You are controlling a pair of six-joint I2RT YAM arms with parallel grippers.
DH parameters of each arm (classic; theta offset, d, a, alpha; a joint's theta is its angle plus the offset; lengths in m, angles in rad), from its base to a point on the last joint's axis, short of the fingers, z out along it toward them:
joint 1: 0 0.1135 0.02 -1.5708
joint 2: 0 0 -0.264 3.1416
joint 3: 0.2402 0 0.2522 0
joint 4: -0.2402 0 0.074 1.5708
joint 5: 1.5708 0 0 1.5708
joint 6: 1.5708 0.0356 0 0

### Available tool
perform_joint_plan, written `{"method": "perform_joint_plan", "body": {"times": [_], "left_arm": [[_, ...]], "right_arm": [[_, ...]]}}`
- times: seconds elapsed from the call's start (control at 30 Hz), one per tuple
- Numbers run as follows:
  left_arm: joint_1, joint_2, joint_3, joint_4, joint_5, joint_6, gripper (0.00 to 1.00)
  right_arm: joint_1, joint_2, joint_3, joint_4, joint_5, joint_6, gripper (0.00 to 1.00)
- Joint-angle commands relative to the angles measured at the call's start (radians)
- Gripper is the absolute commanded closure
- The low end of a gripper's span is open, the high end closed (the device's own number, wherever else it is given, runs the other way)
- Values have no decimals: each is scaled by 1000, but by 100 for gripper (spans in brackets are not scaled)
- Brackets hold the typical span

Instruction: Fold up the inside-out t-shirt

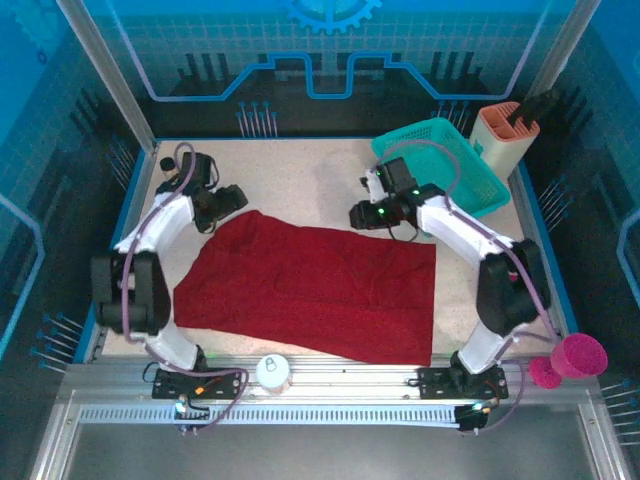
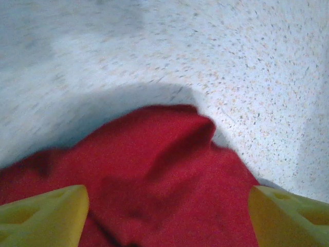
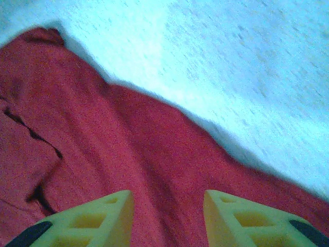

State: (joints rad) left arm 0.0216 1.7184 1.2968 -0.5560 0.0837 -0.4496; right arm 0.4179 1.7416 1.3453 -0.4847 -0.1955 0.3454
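Observation:
The inside-out t-shirt (image 1: 310, 290) is dark red and lies spread flat across the middle of the speckled table. My left gripper (image 1: 232, 200) hovers over the shirt's far left corner. Seen from the left wrist, that gripper (image 2: 169, 221) has its yellow fingers (image 2: 46, 216) wide apart over a rumpled corner of the shirt (image 2: 169, 170), so it is open and holds nothing. My right gripper (image 1: 362, 215) is over the shirt's far edge. From the right wrist, it (image 3: 168, 218) is open, with the cloth (image 3: 128, 139) lying beneath the gap.
A teal mesh basket (image 1: 445, 165) stands at the far right, with a salmon-coloured holder (image 1: 505, 135) behind it. A pink cup (image 1: 578, 357) sits off the near right corner. A white round cap (image 1: 272, 371) rests on the front rail. Bare table (image 1: 300, 175) lies beyond the shirt.

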Motion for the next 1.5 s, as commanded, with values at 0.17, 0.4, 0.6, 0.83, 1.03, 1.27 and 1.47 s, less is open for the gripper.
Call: {"method": "perform_joint_plan", "body": {"times": [0.17, 0.4, 0.6, 0.83, 1.03, 1.27, 1.47], "left_arm": [[5, 286, 269, -111, 112, 229, 19], [-19, 453, 409, -293, 207, 312, 39], [-32, 378, 292, -291, 215, 336, 41], [-32, 395, 313, -242, 235, 404, 100], [-39, 187, 227, -7, 204, 478, 100], [-153, -232, -361, 432, 46, 421, 64], [-150, -298, -456, 313, 74, 257, 44]], "right_arm": [[89, 342, 311, 130, -141, 129, 53], [187, 621, 579, 80, -132, 165, 48], [231, 703, 642, 56, -199, 203, 48], [236, 779, 697, 122, -262, 161, 94], [213, 678, 674, 263, -318, 65, 100], [299, 397, 181, 488, -155, -85, 100], [333, 340, 8, 510, -167, -37, 61]]}}
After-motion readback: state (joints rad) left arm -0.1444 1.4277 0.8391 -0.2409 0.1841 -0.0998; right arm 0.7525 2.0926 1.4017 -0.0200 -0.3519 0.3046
